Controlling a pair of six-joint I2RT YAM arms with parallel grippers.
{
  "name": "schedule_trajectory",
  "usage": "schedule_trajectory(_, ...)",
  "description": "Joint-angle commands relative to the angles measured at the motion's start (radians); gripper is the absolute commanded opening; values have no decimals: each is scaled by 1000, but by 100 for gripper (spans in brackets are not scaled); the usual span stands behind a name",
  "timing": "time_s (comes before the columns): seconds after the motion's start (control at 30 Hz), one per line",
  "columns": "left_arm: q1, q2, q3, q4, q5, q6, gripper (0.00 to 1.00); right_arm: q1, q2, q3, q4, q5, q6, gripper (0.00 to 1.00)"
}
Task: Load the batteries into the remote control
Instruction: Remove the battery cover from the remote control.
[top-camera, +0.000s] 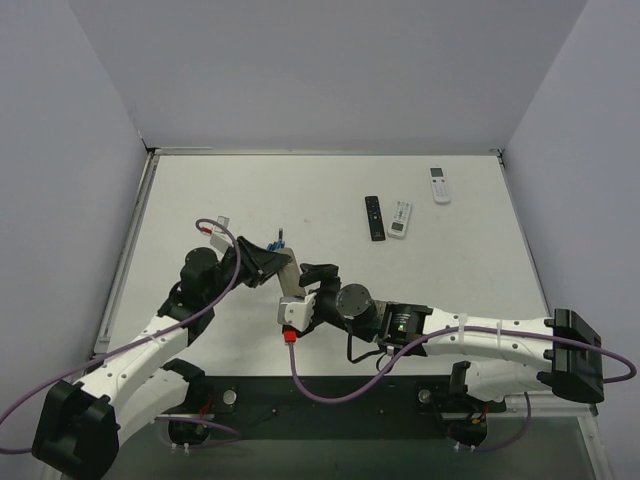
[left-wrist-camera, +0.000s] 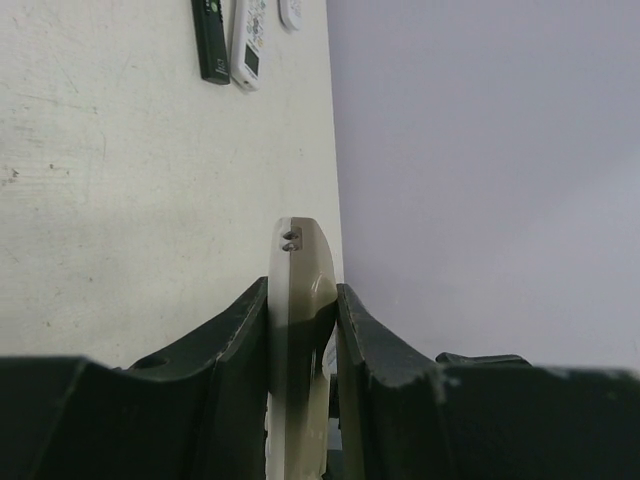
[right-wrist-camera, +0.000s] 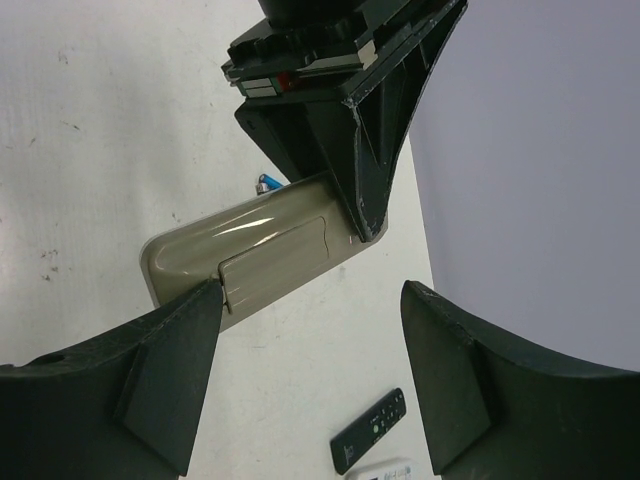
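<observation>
Now my left claw (left-wrist-camera: 302, 292) clamps the remote control (right-wrist-camera: 180, 255) edge-on above the table (top-camera: 450, 280), where a blue battery (right-wrist-camera: 268, 183) lies. My right claw (right-wrist-camera: 312, 300) gapes wide at the apparently closed cover (right-wrist-camera: 275, 262); I judge it must slide off next.

1. A white table (top-camera: 300, 190) filled the middle of the shot, its top matte and lightly scuffed with small dark specks.
2. Plain lavender-grey panels boxed it in: a back wall (top-camera: 320, 70), a left wall (top-camera: 60, 200) and a right wall (top-camera: 590, 180).
3. A pale metal rail (top-camera: 125, 260) ran down the table's left edge.
4. A dark strip (top-camera: 330, 420) lay across the near edge.
5. The light was even and soft, and the shadows were faint.
</observation>
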Motion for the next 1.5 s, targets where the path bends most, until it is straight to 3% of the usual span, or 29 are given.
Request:
schedule_trajectory(0.0, -69, -50, 111, -95, 173, 51, 0, -28, 16, 36, 90, 88, -29, 66)
schedule_trajectory(0.2, -49, -58, 153, -214, 87, 210, 0, -36, 7, 60, -19, 33, 69, 65)
schedule_trajectory(0.47, -49, -23, 193, -287, 70, 324, 0, -74, 21, 45, -10, 21, 135, 64)
schedule_trajectory(1.23, -51, 71, 179, -336, 87, 401, 0, -171, 67, 11, 102, 34, 146, 62)
schedule_trajectory(1.47, -51, 77, 174, -387, 21, 427, 0, -183, 67, 11, 93, 31, 151, 62)
